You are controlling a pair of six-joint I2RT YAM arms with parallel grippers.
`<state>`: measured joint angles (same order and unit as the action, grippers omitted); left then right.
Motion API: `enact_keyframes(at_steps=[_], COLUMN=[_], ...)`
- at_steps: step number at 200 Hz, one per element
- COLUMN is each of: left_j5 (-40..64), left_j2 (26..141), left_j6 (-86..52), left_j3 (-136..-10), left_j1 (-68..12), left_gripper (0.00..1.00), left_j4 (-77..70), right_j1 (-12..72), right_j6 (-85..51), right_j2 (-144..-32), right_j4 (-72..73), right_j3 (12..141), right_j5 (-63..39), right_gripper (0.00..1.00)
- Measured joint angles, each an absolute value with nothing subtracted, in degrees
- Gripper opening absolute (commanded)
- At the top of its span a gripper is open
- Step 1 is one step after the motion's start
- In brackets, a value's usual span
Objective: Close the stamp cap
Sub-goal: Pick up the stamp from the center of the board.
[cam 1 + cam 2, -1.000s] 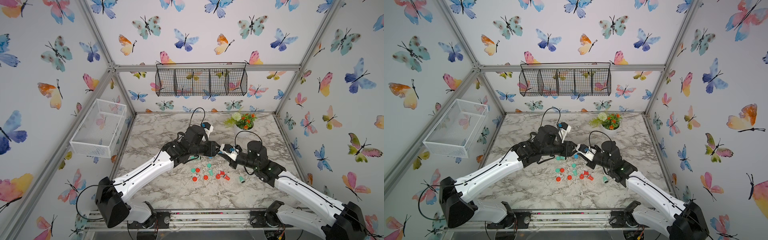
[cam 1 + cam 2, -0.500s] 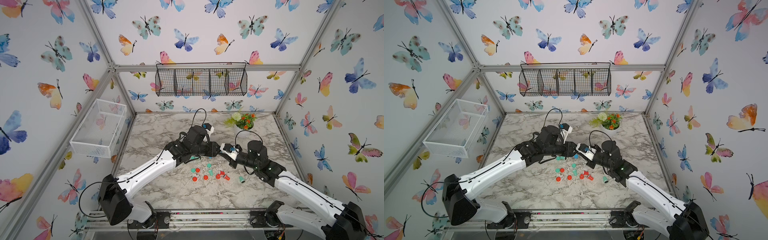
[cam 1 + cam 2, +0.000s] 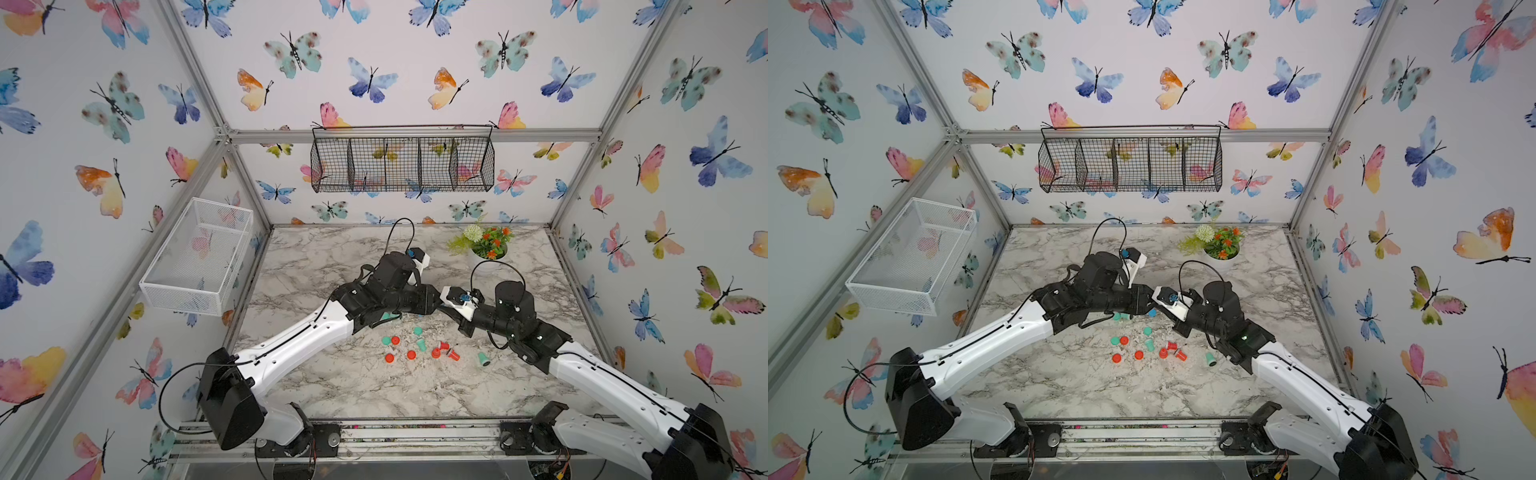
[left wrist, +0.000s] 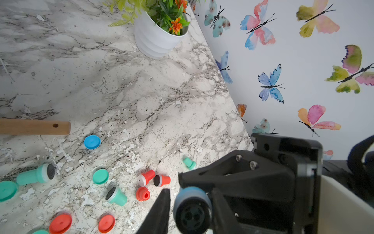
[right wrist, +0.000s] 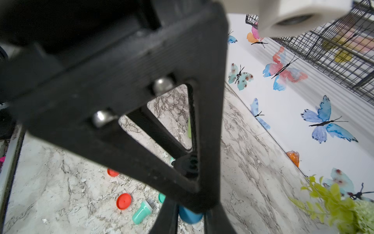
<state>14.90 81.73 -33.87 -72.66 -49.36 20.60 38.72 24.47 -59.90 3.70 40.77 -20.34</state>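
Pinching the blue stamp, the right gripper jaws are holding it between the left gripper jaws; their contact cannot be told.

Tabletop: marble-patterned, smooth, low sheen, top layer flaked to rough white patches in places; wooden handle smooth, matt, pale grain. Blue stamp, red caps and teal stamps: smooth moulded plastic, satin finish; white pot glossy, ribbed. Gripper fingers: matt black plastic with fine layered ridges, bright metal screws set in; wall basket black-coated wire, side basket white fine mesh, frame bars brushed-looking metal.
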Motion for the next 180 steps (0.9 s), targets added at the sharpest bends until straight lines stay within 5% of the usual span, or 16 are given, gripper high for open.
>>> enact_keyframes(at_steps=[51,115,180], left_j5=[14.94,15.4,24.93], left_j2=[81.82,81.91,77.65], left_j6=[-33.87,-32.29,-32.84], left_j3=[-72.75,-75.11,-74.5], left_j1=[-49.36,-49.32,-40.84], left_gripper=[0.25,0.24,0.2], left_j4=[20.67,22.22,19.35], right_j1=[38.72,38.72,38.72], right_j6=[24.12,20.32,15.07], right_j2=[-59.9,-58.65,-53.3], right_j4=[3.66,4.54,6.55], right_j3=[40.77,40.88,44.71], right_j5=[-20.23,-20.38,-19.31], right_gripper=[0.04,0.41,0.48])
